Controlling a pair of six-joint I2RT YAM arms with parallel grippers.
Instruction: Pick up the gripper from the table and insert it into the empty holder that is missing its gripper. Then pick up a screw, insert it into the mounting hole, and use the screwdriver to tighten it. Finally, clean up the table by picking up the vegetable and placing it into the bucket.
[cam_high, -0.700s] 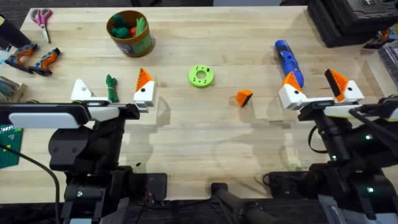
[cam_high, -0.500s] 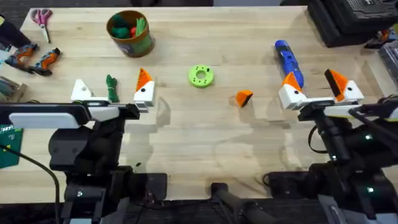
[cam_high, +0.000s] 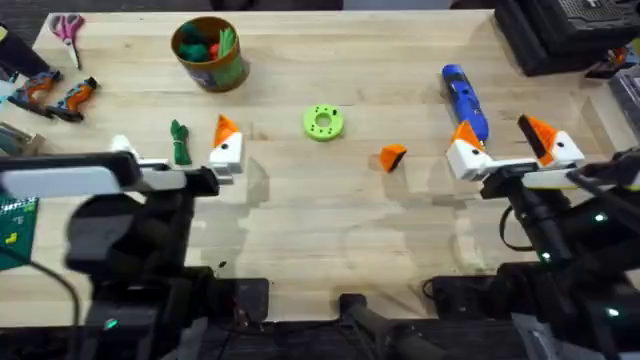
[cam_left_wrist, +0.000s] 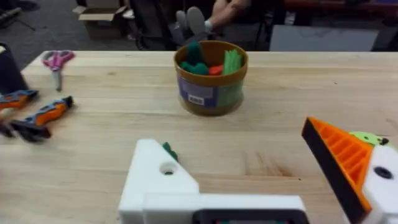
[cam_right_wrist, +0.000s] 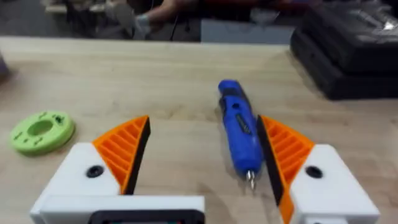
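Observation:
The loose orange gripper (cam_high: 392, 157) lies on the table right of centre. My left gripper (cam_high: 175, 150) is open. One of its fingers is the plain white holder (cam_left_wrist: 158, 180) with a round hole in it, the other an orange-tipped finger (cam_left_wrist: 345, 162). In the overhead view the dark green vegetable (cam_high: 180, 142) lies between them, close to the holder (cam_high: 122, 147). The bucket (cam_high: 208, 52) stands at the back left. My right gripper (cam_high: 507, 146) is open, and the blue screwdriver (cam_high: 465, 100) lies just beyond it, its tip (cam_right_wrist: 250, 179) between the fingers. The screw stands in the green ring.
A bright green ring (cam_high: 322, 122) lies at the table's middle. Pink scissors (cam_high: 67, 28) and orange-handled tools (cam_high: 55, 92) are at the far left. Black equipment (cam_high: 565, 35) fills the far right corner.
My left arm has shifted, and its fingers now sit slightly nearer me and to the left. The right arm has barely moved, and the loose things lie where they were.

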